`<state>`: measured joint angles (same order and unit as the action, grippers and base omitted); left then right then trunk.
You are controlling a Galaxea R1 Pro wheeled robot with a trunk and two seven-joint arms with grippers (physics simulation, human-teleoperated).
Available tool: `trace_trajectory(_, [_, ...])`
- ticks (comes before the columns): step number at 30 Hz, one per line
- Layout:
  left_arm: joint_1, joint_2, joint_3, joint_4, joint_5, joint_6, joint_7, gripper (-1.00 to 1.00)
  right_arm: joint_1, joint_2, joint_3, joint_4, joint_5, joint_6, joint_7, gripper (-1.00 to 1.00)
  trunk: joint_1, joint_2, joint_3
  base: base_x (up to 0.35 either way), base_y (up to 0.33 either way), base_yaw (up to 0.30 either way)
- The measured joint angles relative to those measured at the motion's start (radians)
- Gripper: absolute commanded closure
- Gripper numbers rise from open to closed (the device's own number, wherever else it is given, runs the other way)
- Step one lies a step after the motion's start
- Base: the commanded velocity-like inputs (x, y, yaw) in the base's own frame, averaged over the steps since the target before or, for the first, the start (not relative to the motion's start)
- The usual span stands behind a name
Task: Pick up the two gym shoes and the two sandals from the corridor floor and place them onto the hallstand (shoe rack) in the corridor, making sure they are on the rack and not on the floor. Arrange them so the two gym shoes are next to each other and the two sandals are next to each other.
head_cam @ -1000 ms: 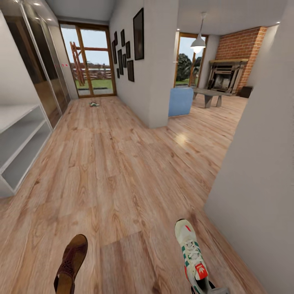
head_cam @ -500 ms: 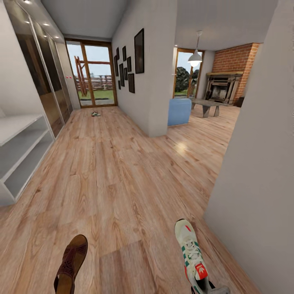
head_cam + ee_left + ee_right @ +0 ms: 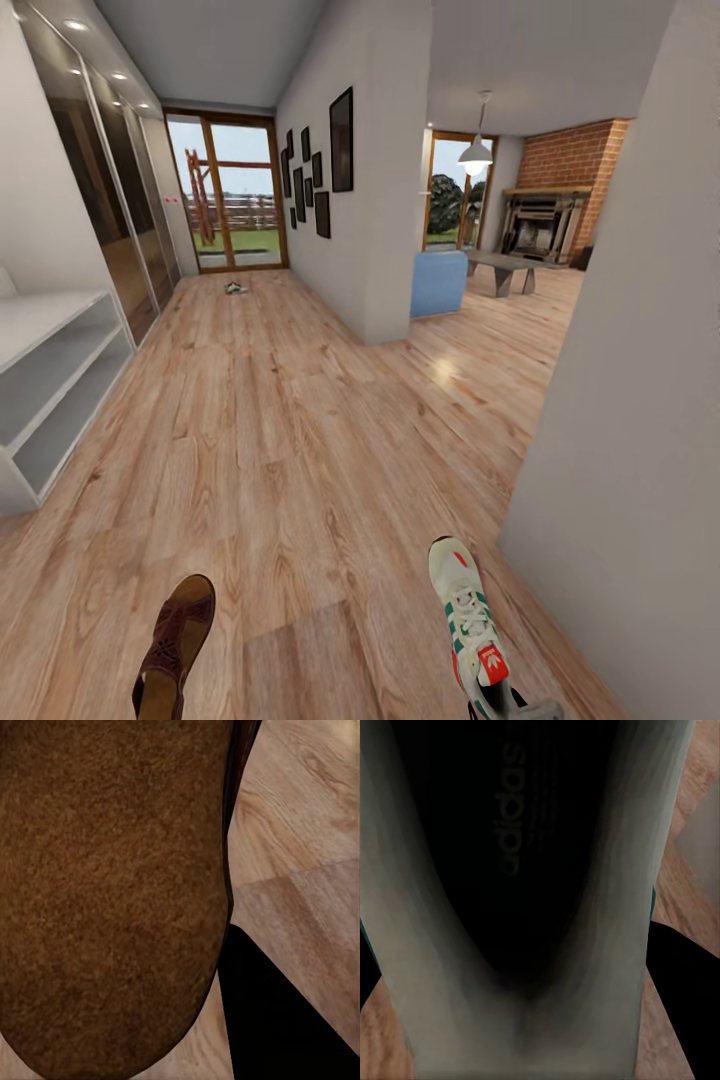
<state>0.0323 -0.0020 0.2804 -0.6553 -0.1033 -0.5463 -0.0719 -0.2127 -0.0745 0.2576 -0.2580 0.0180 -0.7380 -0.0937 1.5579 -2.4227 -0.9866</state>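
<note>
Two shoes rode at the bottom edge of the head view, one on each side. At lower left a brown sandal [image 3: 176,648] pointed its toe up the frame, its long axis running along the corridor; the left wrist view showed its brown sole [image 3: 112,892] pressed close against the lens, so I judged the left arm was carrying it, though only one of the black fingers showed and I could not tell how they were set. At lower right a cream sneaker [image 3: 470,625] with green stripes and a red tongue patch lay the same way, toe up the frame; the right wrist view looked straight into its dark opening [image 3: 521,870], and the black fingers showed on both sides, standing apart with the shoe between them.

Outward from these, the wood floor [image 3: 290,430] stretched away toward the glass doors at upper centre. Far up it, near the doors, a small shoe-like thing [image 3: 235,289] lay on the planks, too small to tell its kind.

The pale shoe rack [image 3: 50,370] stood at the left edge of the frame, well apart from both shoes and up and to the left of them. The sandal's side was nearer it, so a turn to the left seemed needed.
</note>
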Motion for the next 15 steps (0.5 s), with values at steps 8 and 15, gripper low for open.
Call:
trace_trajectory(8, [0.000,0.000,0.000,0.000,0.002,-0.002,0.002,1.00,0.000,0.001,0.000,0.000,0.001,-0.001,0.000,1.00,0.000,0.000,0.008,-0.124,-0.099,0.000])
trace_trajectory(15, [0.000,0.000,0.001,0.000,0.003,-0.002,0.003,1.00,0.000,0.018,0.002,-0.004,0.003,-0.001,0.000,1.00,0.001,0.000,0.009,-0.269,-0.179,0.000])
